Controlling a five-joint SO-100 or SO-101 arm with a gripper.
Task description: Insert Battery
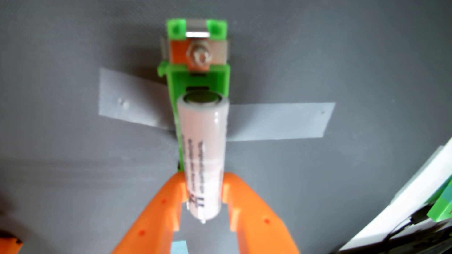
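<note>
In the wrist view my orange gripper (204,185) comes in from the bottom edge and is shut on a pale pink cylindrical battery (203,146), clamped near its lower end. The battery points away from me along a green plastic battery holder (198,78) taped to the grey surface. The battery's far metal end sits just short of the holder's far wall. A metal contact plate with a bolt and nut (198,58) sits at that far end. The battery covers most of the holder's slot, so I cannot tell whether it is seated.
Grey tape strips (278,122) hold the holder to the grey mat (73,171). A white object with a green part and black cables (415,207) lies at the lower right corner. A bit of blue tape (178,248) shows between the fingers at the bottom.
</note>
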